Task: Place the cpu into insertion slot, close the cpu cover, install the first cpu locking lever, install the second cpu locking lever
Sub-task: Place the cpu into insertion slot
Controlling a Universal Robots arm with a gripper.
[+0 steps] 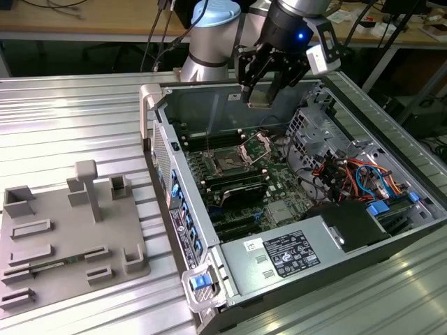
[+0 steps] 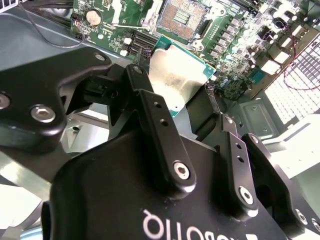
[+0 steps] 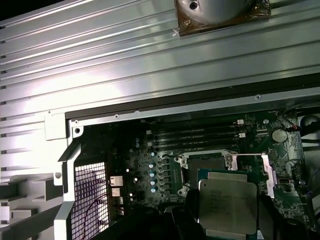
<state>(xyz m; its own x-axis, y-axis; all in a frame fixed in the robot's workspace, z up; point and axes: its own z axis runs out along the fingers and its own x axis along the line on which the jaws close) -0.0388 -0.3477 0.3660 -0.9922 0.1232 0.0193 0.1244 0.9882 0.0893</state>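
I am on the first step: the tool (image 1: 260,91) is clamped on the cpu (image 2: 177,75), its black fingers (image 2: 150,110) pressing on two opposite edges. It hangs inside the open case (image 1: 199,230), above the green board (image 1: 279,188) and well clear of it. In the exterior view the slot (image 1: 229,162) lies below the chip and toward that view's left. The cover (image 1: 255,144) stands tilted up beside the slot, so the socket looks open to receive. Cover and levers are not yet closed.

As I judge it, seating the chip calls for squaring its edges to the socket rim and bringing it down flat. A tilted chip or a corner caught on the rim could harm the fine contact field.

The cpu is a thin square plate with a dull, faintly smudged silver-grey lid on a green-edged base. The slot is a dark square well with a grainy contact field, framed in bright stamped metal. The cover is thin shiny sheet with a large window. The tool's fingers are matte black bars with bolt heads. The case sits on a table (image 1: 70,118) of ribbed aluminium.
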